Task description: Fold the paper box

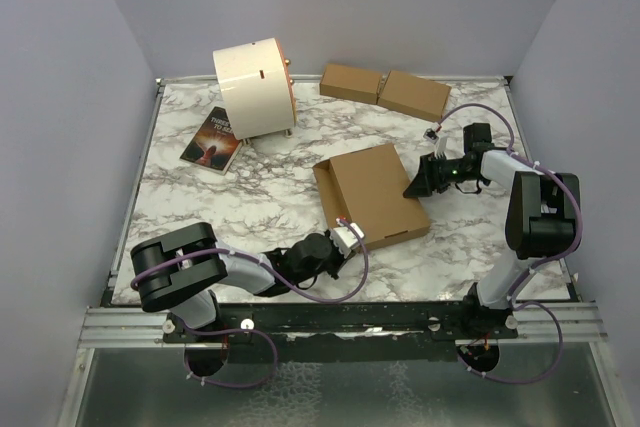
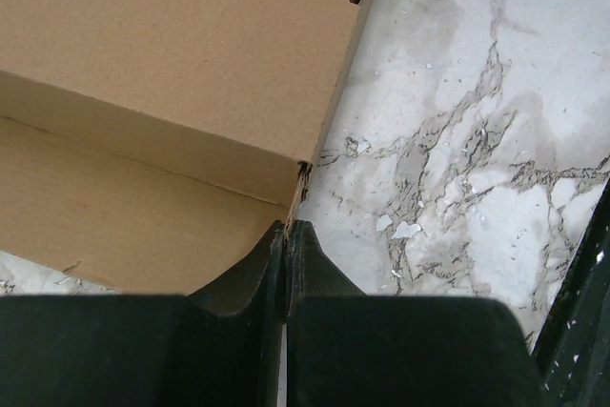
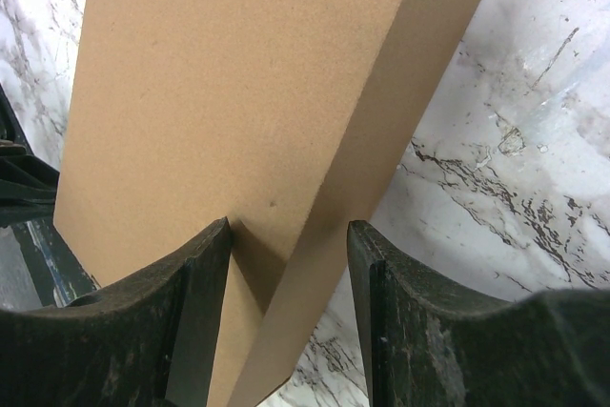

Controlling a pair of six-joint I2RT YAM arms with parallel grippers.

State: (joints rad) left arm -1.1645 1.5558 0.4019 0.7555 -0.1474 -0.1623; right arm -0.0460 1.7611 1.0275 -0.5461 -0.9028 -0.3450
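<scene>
The paper box [image 1: 372,195] lies as a flat brown cardboard tray shape in the middle of the marble table [image 1: 260,197]. My left gripper [image 1: 345,232] is at its near left corner. In the left wrist view its fingertips [image 2: 289,231] are pressed together with the thin corner edge of the paper box [image 2: 172,54] pinched between them. My right gripper [image 1: 418,185] is at the box's right edge. Its jaws [image 3: 289,231] straddle the edge of the paper box [image 3: 238,92]: one finger [image 3: 205,264] rests on the top face, the other [image 3: 376,274] is against the lower edge of the side wall.
A cream cylindrical drum [image 1: 252,87] stands at the back left with a dark book [image 1: 212,139] in front of it. Two smaller closed brown boxes [image 1: 352,82] [image 1: 415,94] lie side by side at the back. Lilac walls surround the table.
</scene>
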